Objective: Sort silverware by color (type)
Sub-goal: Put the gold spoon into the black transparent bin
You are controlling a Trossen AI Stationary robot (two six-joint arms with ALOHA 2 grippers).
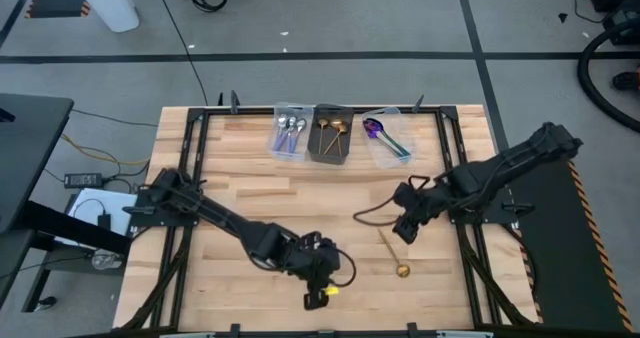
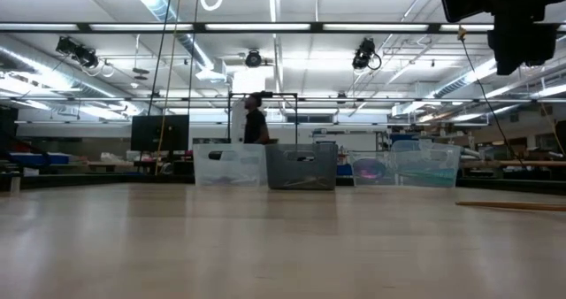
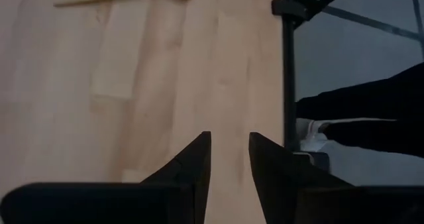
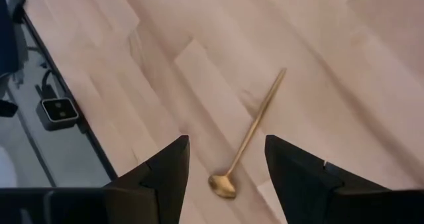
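- High view: my table (image 1: 250,193) is a pale wooden slab in a dark frame, and both my arms reach in over it from its two sides.
- My left arm stretches low across the near part of the table; my left tool (image 1: 318,296) sits close to the near edge, its fingers (image 3: 199,159) parted by only a narrow gap and gripping nothing, with bare wood beneath.
- My right arm comes in from the right side; my right tool (image 1: 404,230) hangs above the table with its fingers (image 4: 173,164) about half open and empty.
- Three small bins stand in a row at the far edge: a clear bin (image 1: 291,130) with silver spoons (image 1: 290,128), a dark bin (image 1: 331,133) with gold spoons (image 1: 333,128), and another clear bin (image 1: 386,136) with rainbow spoons (image 1: 378,131).
- One loose gold spoon (image 1: 391,254) lies flat on the wood just near of my right tool, bowl toward the near edge; in the right wrist view it (image 4: 250,139) shows between my parted fingers.
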